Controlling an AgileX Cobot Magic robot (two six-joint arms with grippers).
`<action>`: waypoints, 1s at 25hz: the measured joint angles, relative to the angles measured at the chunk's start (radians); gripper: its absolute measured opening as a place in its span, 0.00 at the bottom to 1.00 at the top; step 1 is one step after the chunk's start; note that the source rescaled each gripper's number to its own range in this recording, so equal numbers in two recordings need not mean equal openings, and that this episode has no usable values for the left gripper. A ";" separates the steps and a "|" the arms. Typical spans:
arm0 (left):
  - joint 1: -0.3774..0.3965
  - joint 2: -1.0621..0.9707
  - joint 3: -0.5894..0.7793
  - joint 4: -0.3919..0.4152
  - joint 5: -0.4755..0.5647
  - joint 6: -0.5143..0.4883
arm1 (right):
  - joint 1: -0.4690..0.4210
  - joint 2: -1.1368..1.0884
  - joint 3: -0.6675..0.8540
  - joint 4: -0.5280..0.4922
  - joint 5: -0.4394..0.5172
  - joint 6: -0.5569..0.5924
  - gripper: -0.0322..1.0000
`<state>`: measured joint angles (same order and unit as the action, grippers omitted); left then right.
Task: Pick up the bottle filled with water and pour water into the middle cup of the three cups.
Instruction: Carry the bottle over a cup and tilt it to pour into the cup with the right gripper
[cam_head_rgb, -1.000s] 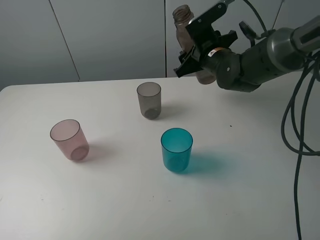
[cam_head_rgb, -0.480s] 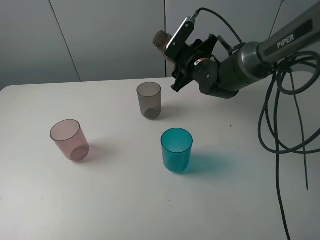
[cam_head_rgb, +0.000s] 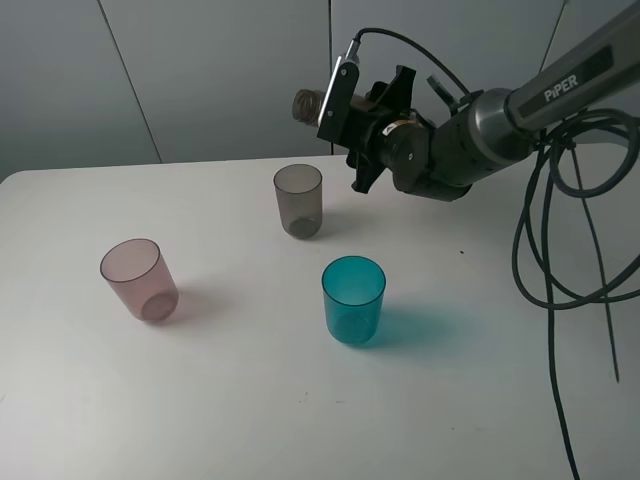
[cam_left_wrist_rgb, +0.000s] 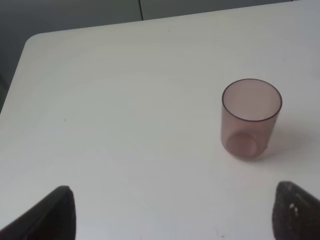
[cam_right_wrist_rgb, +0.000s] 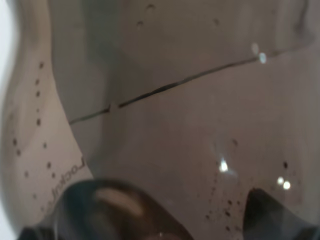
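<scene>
Exterior high: right hand (cam_head_rgb: 352, 130) clamped on tall smoky brown-grey translucent plastic bottle (cam_head_rgb: 307, 103), tipped near horizontal, open mouth sideways above the smoky grey translucent tumbler (cam_head_rgb: 298, 200) on white counter (cam_head_rgb: 230, 400). Nearer the camera stand pale pink tumbler (cam_head_rgb: 139, 279) and teal tumbler (cam_head_rgb: 353, 300). Left wrist: left hand (cam_left_wrist_rgb: 177, 220) fingers wide, empty.

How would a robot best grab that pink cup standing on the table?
Probably by the middle of its wall, coming in level from the side. The pink cup stands upright, its sides are nearly straight, and nothing touches it, so a pincer could close across it. From above, the open mouth offers only a thin rim.
</scene>
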<state>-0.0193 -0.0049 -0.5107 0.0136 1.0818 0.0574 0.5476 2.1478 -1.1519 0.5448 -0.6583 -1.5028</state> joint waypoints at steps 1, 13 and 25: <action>0.000 0.000 0.000 0.000 0.000 0.000 | 0.000 0.000 0.000 0.000 0.000 -0.023 0.03; 0.000 0.000 0.000 0.000 0.000 -0.003 | 0.000 0.000 0.000 0.000 0.000 -0.237 0.03; 0.000 0.000 0.000 0.000 0.000 -0.002 | -0.002 0.000 0.000 -0.002 0.000 -0.329 0.03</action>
<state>-0.0193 -0.0049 -0.5107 0.0136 1.0818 0.0557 0.5458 2.1478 -1.1519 0.5427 -0.6583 -1.8321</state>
